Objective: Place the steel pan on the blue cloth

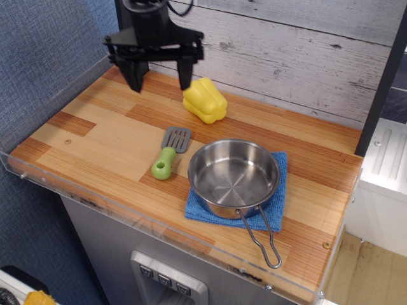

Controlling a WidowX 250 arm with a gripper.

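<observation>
The steel pan (233, 177) sits flat on the blue cloth (276, 213) at the front right of the wooden counter, its wire handle (261, 238) pointing toward the front edge. The cloth shows only around the pan's rim. My gripper (159, 81) is open and empty, hanging above the back left of the counter, far from the pan and to the left of the yellow pepper (204, 100).
A green-handled grey spatula (169, 153) lies just left of the pan. A dark post (131, 47) stands at the back left behind the gripper. A clear acrylic rim (127, 213) runs along the counter's front edge. A plank wall backs the counter.
</observation>
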